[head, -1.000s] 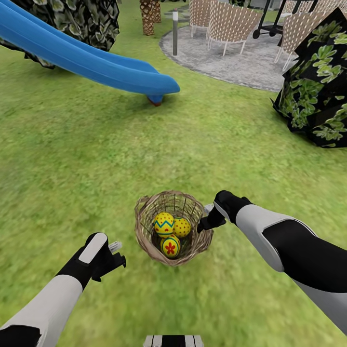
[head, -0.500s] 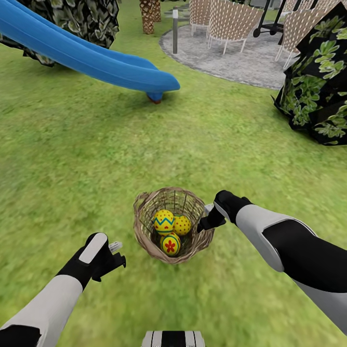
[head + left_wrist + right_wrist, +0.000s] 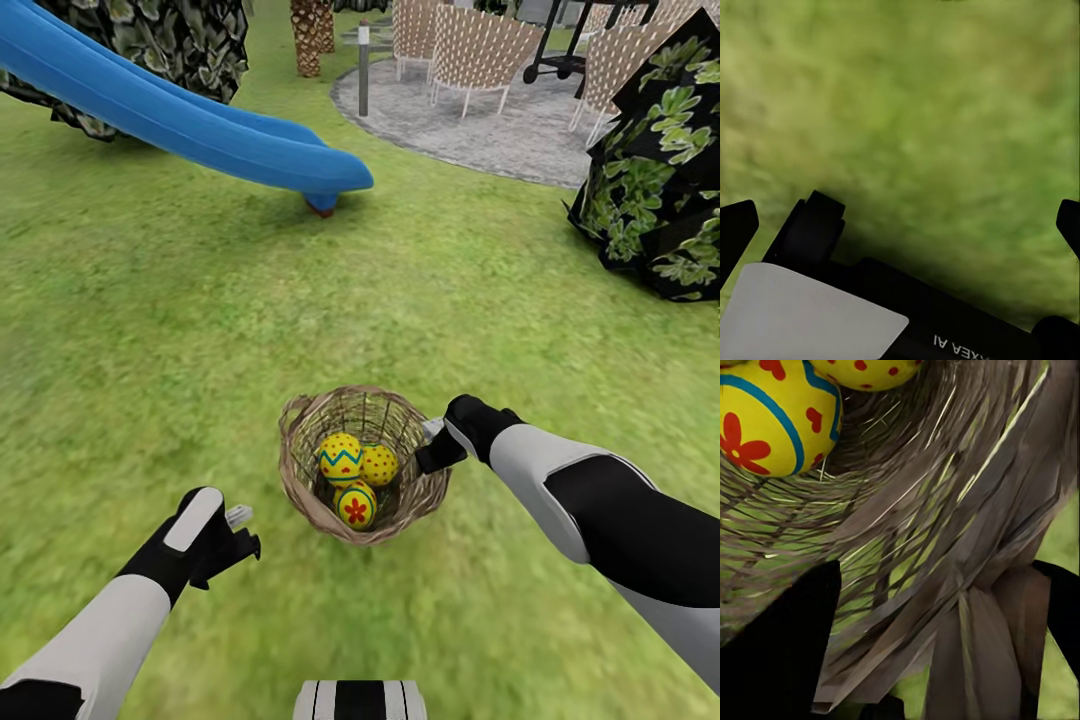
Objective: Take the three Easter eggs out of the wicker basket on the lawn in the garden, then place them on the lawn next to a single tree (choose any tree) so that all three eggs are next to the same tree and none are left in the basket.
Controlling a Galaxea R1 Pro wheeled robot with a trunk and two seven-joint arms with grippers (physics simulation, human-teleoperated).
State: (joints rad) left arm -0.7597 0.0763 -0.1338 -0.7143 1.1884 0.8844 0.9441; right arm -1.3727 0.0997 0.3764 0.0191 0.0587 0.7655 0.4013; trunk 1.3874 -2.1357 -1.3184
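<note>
right gripper (image 3: 432,452) clenched on wicker basket (image 3: 300,480) right rim; three eggs (image 3: 357,470) inside. left gripper (image 3: 240,530) released, over lawn (image 3: 200,330). best carried level, slowly.

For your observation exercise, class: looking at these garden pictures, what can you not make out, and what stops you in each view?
- Head view: the third egg is partly hidden behind the other two in the wicker basket.
- Head view: the dark-leaved bush is cut off by the right edge.
- Right wrist view: whether the right tool actually pinches the basket wall; wicker covers the gap.
- Left wrist view: the lawn is blurred; the left tool's fingertips are cut by the edges.
</note>
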